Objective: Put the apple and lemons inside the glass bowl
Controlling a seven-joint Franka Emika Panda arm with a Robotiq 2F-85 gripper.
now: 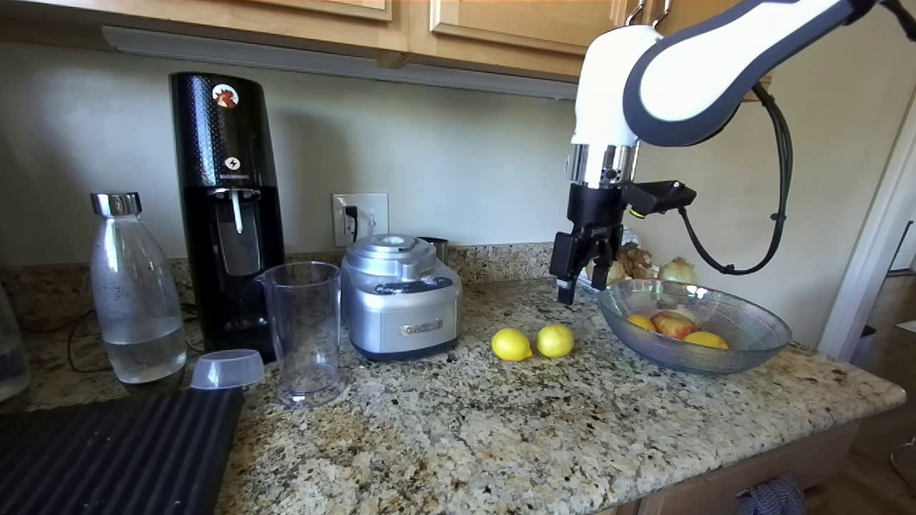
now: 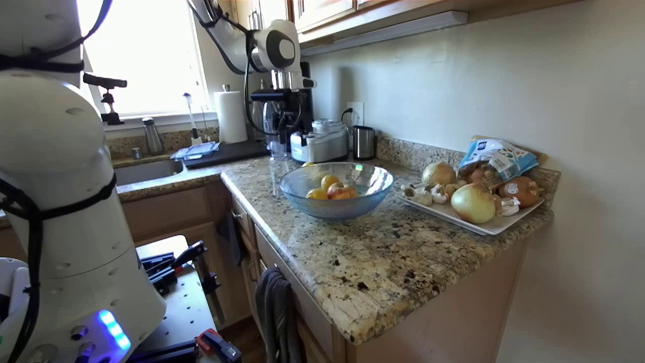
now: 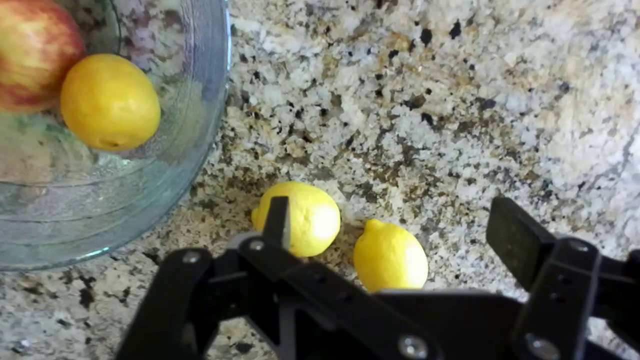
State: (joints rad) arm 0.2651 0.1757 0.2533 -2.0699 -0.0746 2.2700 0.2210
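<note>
In an exterior view, a black ridged mat (image 1: 122, 450) lies at near left on the speckled worktop (image 1: 429, 443). A translucent cover (image 1: 227, 370) sits just beyond the mat's far right corner, and a clear pitcher (image 1: 308, 336) stands upright to the right of the cover. Farther right, two loose lemons (image 1: 556, 341) rest side by side on the worktop; the wrist view shows a narrow gap between them. To their right stands the glass bowl (image 1: 751, 347), wide and flared at the rim. It contains the apple (image 1: 674, 325) and two further lemons (image 1: 706, 340), one to the left of the apple, the other at its near right. The fingers (image 3: 520, 242) stand spread well apart, raised above the worktop near the loose pair; in the wrist view, one of them masks part of the lemon nearer the bowl, while the lemon farther from it appears in the gap. The arm (image 1: 694, 86) enters from the upper right. Left of the loose lemons sits a silver food processor (image 1: 408, 315). At far right, beyond the bowl, onions (image 2: 473, 203) and garlic (image 2: 418, 195) lie on a white platter (image 2: 494, 227). At far left, a partly filled bottle (image 1: 136, 286) stands beside a black drink machine (image 1: 225, 136). The rear wall carries an outlet (image 1: 371, 214), with wooden cabinets (image 1: 501, 25) overhead.
</note>
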